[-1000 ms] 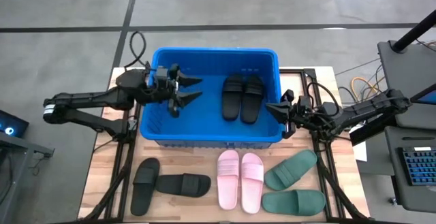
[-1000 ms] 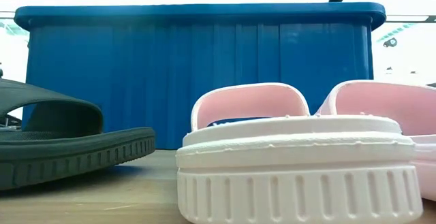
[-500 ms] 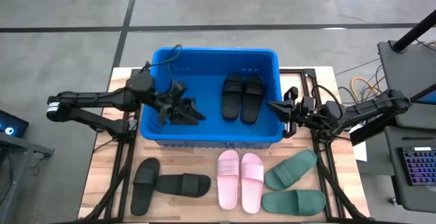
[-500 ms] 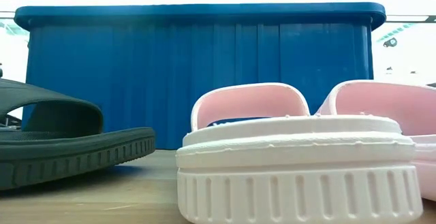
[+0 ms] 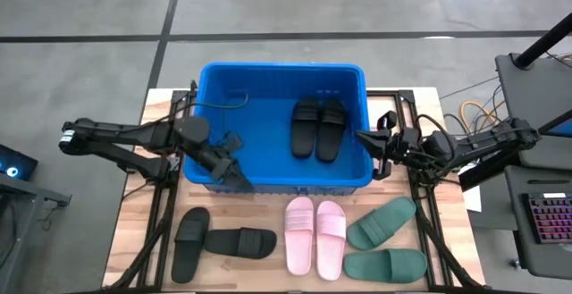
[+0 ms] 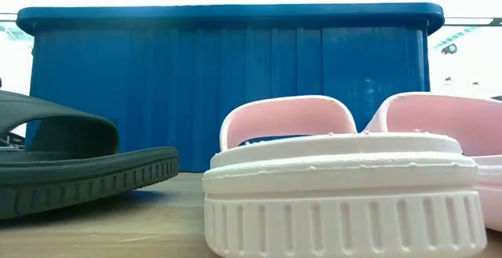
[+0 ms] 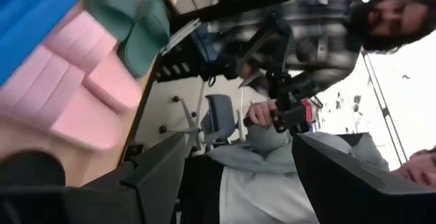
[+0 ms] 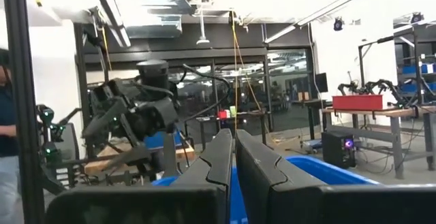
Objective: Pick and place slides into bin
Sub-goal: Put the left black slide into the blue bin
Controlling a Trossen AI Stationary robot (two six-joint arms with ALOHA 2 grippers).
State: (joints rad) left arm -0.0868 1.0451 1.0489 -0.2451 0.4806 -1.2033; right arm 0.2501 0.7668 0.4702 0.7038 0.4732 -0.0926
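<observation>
The blue bin stands at the table's far middle, with two black slides lying flat side by side on its floor. On the table in front of it lie two more black slides, a pink pair and a green pair, all soles down. My left gripper is open and empty above the bin's near-left corner; its wrist view shows the wide gap. My right gripper is shut and empty just outside the bin's right wall, and it also shows in its wrist view.
The low view shows the bin's ribbed front wall, a black slide and the pink pair close by. People stand beyond the table in the left wrist view. Bare wood lies at the table's near-left edge.
My left gripper has swung from over the bin's far-left part toward the table's near edge, to the bin's near-left corner, tipping downward. My right gripper has drawn back a little toward the table's right edge. The slides have stayed where they were.
</observation>
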